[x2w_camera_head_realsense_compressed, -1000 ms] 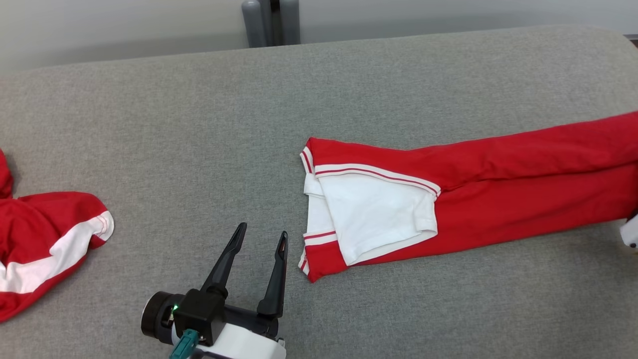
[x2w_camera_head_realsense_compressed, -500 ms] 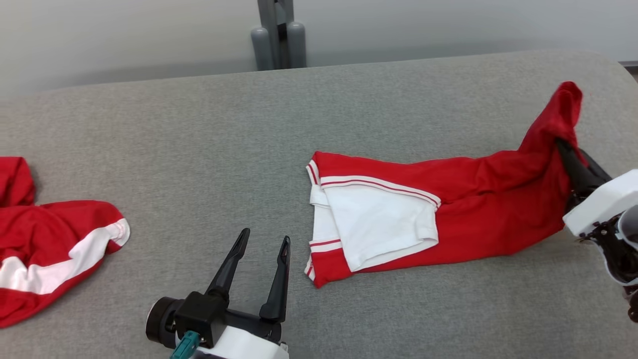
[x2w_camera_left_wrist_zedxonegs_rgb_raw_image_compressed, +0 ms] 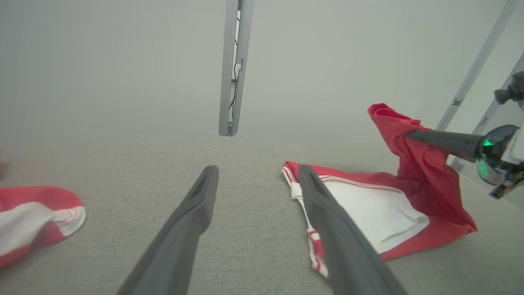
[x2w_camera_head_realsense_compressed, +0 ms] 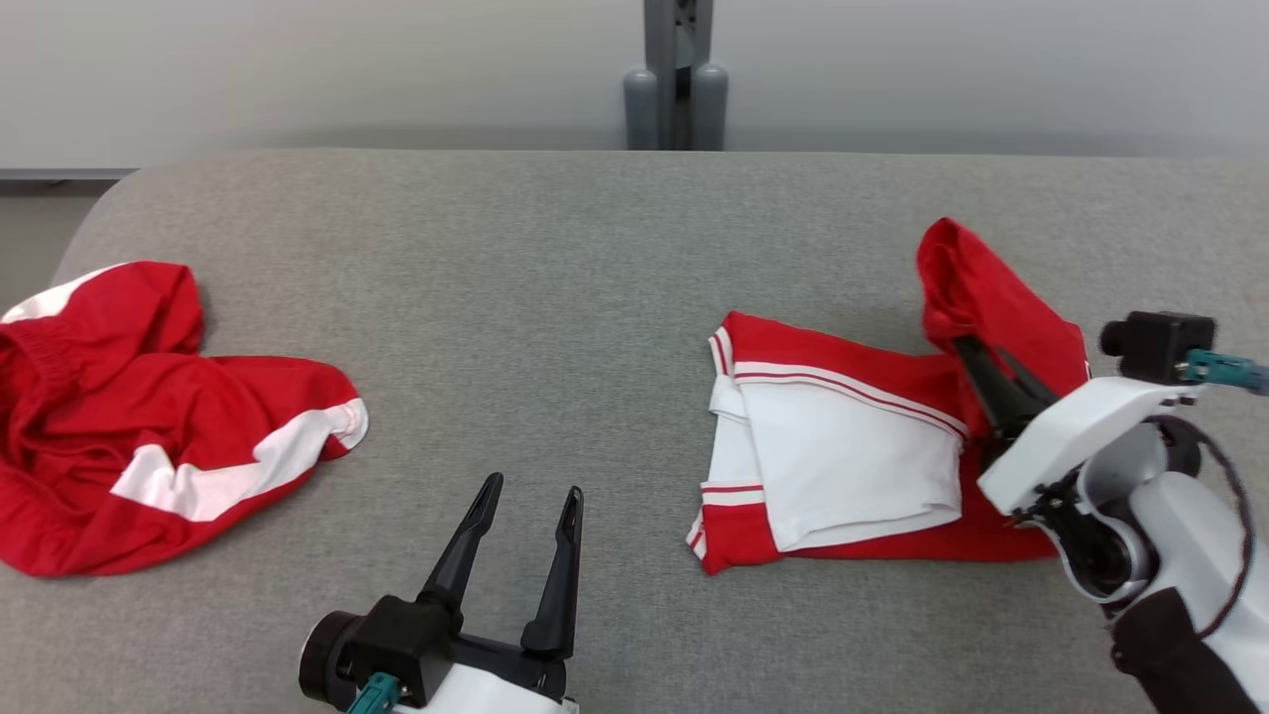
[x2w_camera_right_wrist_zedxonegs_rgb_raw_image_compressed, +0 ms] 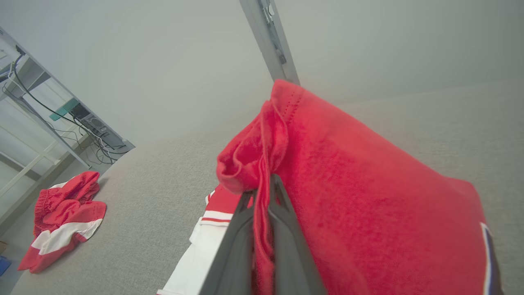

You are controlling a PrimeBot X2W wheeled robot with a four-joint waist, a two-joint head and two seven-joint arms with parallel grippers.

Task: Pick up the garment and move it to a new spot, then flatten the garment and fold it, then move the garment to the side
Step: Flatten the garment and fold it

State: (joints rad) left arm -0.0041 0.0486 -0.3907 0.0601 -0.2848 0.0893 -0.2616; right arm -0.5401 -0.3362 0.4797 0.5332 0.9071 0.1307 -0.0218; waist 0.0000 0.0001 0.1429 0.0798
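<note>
Grey counter [x2w_camera_head_realsense_compressed: 555, 258] bearing the red-and-white garment [x2w_camera_head_realsense_compressed: 843, 456] at centre-right, flattened and part-folded; the fold appears under way, the move aside not yet done. Crumpled red garment [x2w_camera_head_realsense_compressed: 149, 416] at far left. Right tool [x2w_camera_head_realsense_compressed: 977, 362] pinches the garment's raised red end; left tool [x2w_camera_head_realsense_compressed: 530, 491] wide, empty.

Garment [x2w_camera_head_realsense_compressed: 843, 466] red with white panel; other garment [x2w_camera_head_realsense_compressed: 149, 416] red, white band; tabletop [x2w_camera_head_realsense_compressed: 545, 297] grey.

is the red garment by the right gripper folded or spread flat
The garment is partly folded: its white-panelled part lies flat on the grey surface, its red end held raised by the shut right gripper.
</note>
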